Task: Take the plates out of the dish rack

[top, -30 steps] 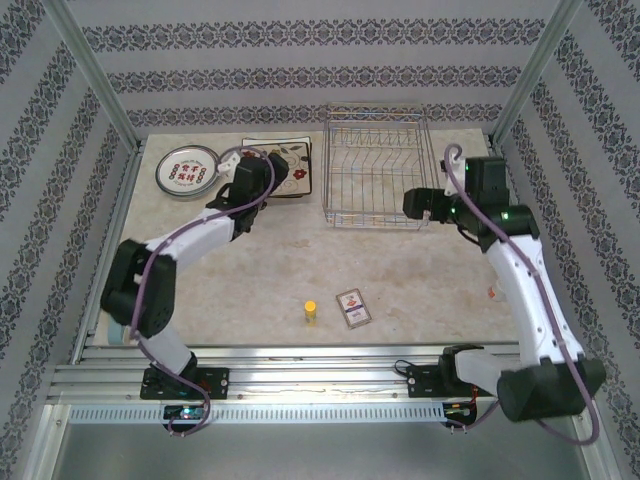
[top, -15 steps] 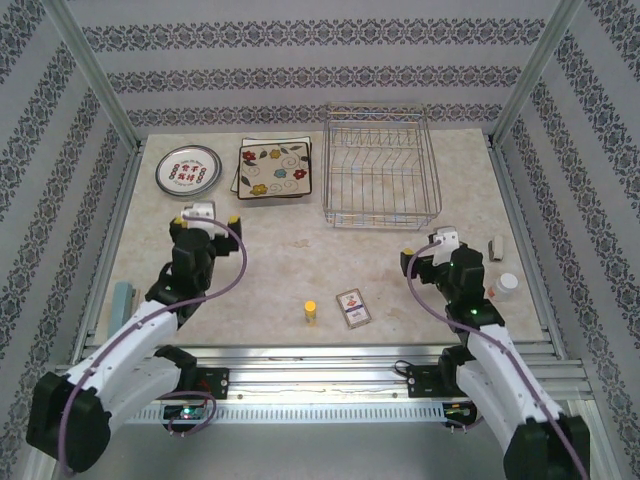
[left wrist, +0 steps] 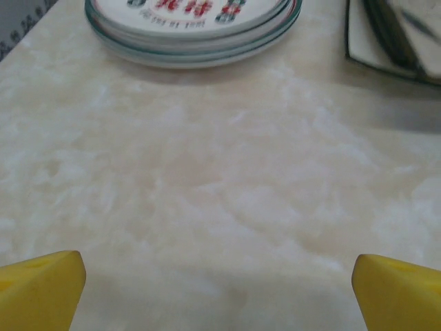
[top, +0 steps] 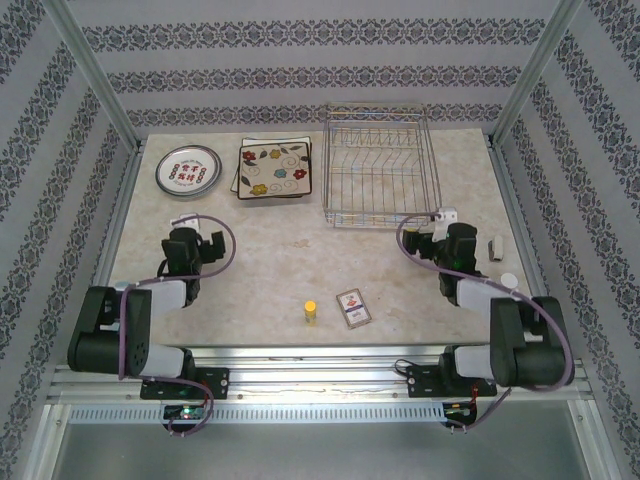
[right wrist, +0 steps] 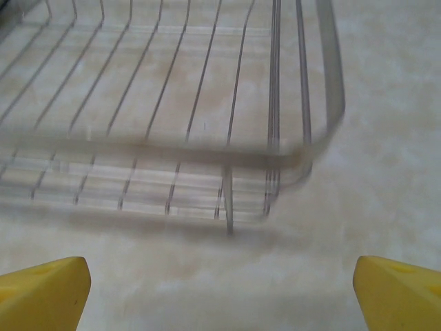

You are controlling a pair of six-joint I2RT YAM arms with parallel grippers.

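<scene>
Both tucked low: left gripper (left wrist: 219, 291), right gripper (right wrist: 220, 293) (spread)

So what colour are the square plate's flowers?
Red, yellow and blue; the square plate shows best in the top view.

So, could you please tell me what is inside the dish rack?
Only the bare wires of the rack, with the table showing through. Nothing covers it, so none of its inside is hidden. The plates lie left of it.

Colours noted
Round plates (top: 187, 171) are rimmed grey-green, marked red; square plates (top: 274, 168) are cream, flowered; the dish rack (top: 380, 165) is chrome.
</scene>
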